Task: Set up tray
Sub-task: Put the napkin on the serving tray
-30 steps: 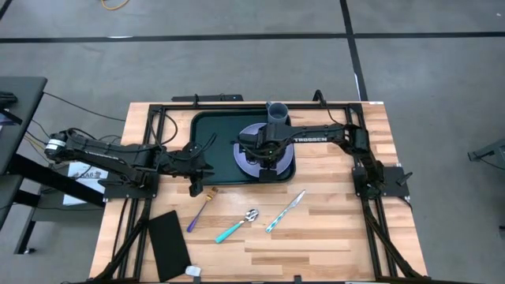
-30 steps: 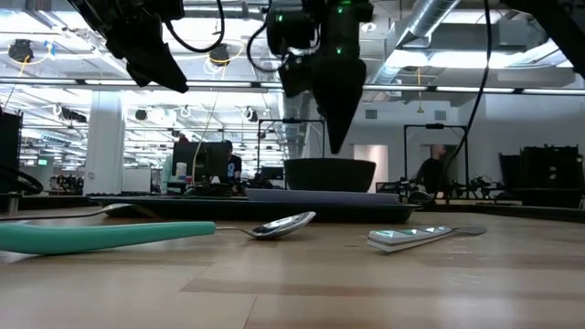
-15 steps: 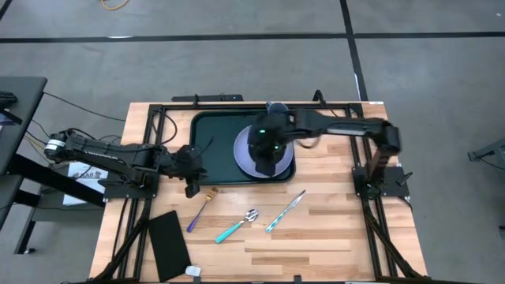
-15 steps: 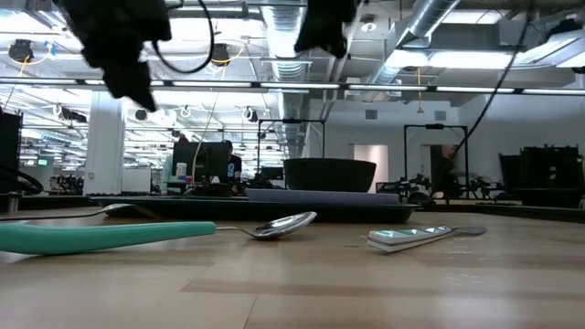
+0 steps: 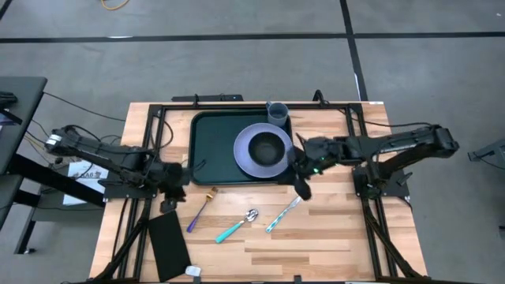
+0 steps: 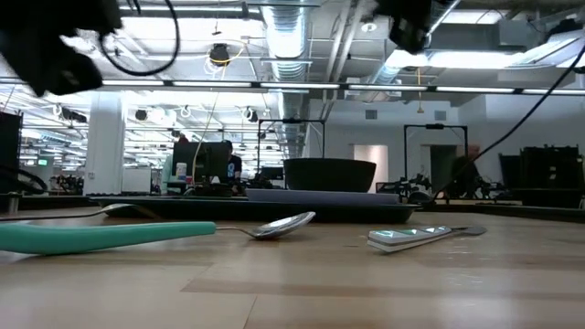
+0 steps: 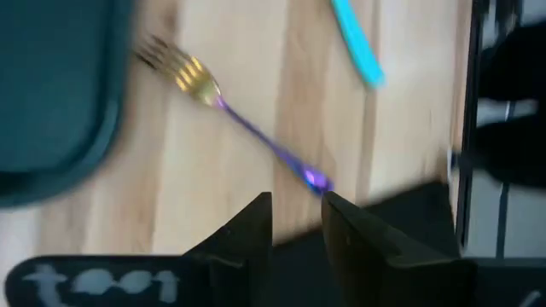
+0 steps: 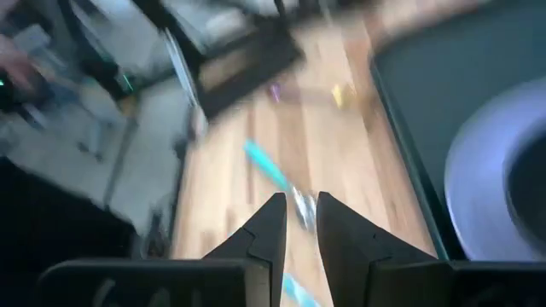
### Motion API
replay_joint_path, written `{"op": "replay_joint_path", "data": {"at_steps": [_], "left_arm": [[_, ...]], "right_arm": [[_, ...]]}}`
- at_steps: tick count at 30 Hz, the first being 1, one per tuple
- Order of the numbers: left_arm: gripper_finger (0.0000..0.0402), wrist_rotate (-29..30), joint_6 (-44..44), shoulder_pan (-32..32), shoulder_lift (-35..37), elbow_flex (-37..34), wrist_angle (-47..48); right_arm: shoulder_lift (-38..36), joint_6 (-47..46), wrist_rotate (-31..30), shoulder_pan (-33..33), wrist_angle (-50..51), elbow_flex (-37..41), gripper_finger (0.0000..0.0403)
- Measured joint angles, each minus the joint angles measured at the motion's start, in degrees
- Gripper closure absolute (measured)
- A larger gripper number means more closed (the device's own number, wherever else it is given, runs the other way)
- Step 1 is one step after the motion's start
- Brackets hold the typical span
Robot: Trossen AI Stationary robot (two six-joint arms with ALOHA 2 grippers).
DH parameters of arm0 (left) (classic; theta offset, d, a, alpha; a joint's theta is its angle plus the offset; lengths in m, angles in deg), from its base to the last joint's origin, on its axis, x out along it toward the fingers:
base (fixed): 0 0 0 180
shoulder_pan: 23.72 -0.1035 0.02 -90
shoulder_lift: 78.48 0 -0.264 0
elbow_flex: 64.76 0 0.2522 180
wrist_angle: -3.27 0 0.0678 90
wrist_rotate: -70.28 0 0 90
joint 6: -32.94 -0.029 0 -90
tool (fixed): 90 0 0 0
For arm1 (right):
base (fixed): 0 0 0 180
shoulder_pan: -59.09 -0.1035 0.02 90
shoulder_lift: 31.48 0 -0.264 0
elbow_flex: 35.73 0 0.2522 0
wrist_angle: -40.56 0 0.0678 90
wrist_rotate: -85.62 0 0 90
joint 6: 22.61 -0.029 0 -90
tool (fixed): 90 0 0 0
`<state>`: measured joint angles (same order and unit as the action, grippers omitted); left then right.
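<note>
Sitting on the far half of the wooden table [image 5: 331, 237] is the tray [image 5: 213, 150], dark green with a raised rim. A pale purple plate [image 5: 243, 155] lies in its right part, with a dark bowl [image 5: 269, 147] on the plate. A grey cup [image 5: 277, 113] stands at the tray's far right corner.

Off the tray's right edge hangs the right gripper [image 5: 301, 188], up above the table. Its two fingers [image 8: 266, 230] are almost pressed together, with only a thin gap, and they pinch nothing. The knife [image 5: 286, 211] lies on the wood just past its tips, and the spoon [image 5: 237, 225] with the teal handle lies a bit further on, near the fork.

Near the tray's front left corner is the left gripper [image 5: 168, 203]. Its fingers [image 7: 247, 230] are close together too, with a small gap, and nothing is between them. The fork [image 5: 199, 210], gold at the head with a purple handle, lies on the wood just ahead of those tips, beside the tray's near edge. A flat black rectangle [image 5: 169, 244] lies right by this gripper, on the side away from the tray.
</note>
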<state>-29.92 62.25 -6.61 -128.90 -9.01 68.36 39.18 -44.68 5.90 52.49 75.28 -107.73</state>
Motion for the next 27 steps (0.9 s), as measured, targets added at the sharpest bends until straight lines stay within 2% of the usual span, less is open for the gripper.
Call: {"op": "replay_joint_path", "data": {"at_steps": [4, 7, 14, 20, 27], "left_arm": [[0.0310, 0.4, 2.9, 7.7, -2.6, 1.1, 4.2], [0.0310, 1.7, 6.5, 12.9, -5.5, 1.1, 6.9], [0.0310, 8.5, 12.1, 21.7, -13.4, 1.0, 6.1], [0.0300, 9.2, 18.1, 25.4, -19.2, 1.0, 7.9], [0.0248, 8.9, 23.5, 26.4, -20.6, -1.8, 1.5]], "right_arm": [[1.0, -0.1, -3.0, -3.9, 5.4, 0.1, 0.0343], [2.8, -1.0, -4.3, -6.2, 4.9, 0.0, 0.0343], [6.7, -4.6, -4.8, -8.5, 1.4, 0.0, 0.0343], [7.4, -5.2, -4.7, -9.3, -1.6, -0.1, 0.0343], [7.2, -6.0, -4.6, -9.4, -1.8, -0.1, 0.0343]]}}
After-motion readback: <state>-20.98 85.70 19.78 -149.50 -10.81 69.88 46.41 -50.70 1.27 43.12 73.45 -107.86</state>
